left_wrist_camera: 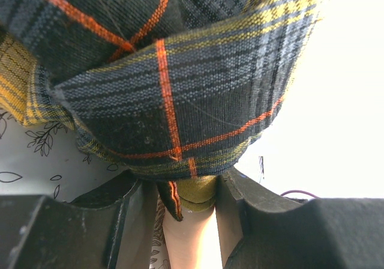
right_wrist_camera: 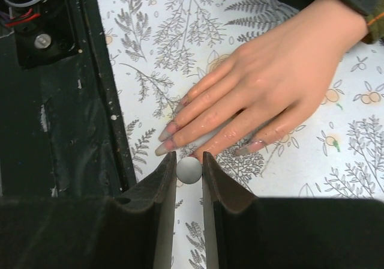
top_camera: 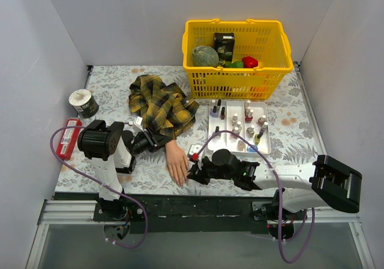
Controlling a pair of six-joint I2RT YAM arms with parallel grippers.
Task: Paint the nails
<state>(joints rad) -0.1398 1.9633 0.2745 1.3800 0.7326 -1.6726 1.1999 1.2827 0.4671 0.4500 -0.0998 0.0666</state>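
The peach mannequin hand point(top_camera: 177, 164) lies palm down on the floral tablecloth, its plaid sleeve point(top_camera: 159, 104) behind it. In the right wrist view the hand point(right_wrist_camera: 270, 89) shows long nails point(right_wrist_camera: 165, 131), glossy and greyish-pink. My right gripper point(right_wrist_camera: 189, 168) is shut on a round grey polish brush cap point(right_wrist_camera: 189, 170), right at the tip of one finger; the brush below it is hidden. In the top view this gripper point(top_camera: 193, 173) sits just right of the fingertips. My left gripper point(left_wrist_camera: 187, 224) is closed on the sleeve cuff point(left_wrist_camera: 168, 95), just above the bare wrist; it also shows in the top view point(top_camera: 155, 142).
A white tray point(top_camera: 267, 138) with several polish bottles stands right of the hand. A small bottle point(top_camera: 195, 156) stands by the tray's near left corner. A yellow basket point(top_camera: 237, 80) is at the back. A tape roll point(top_camera: 83, 102) and a red item point(top_camera: 71, 138) lie at the left. The black table edge point(right_wrist_camera: 66, 113) is near the fingertips.
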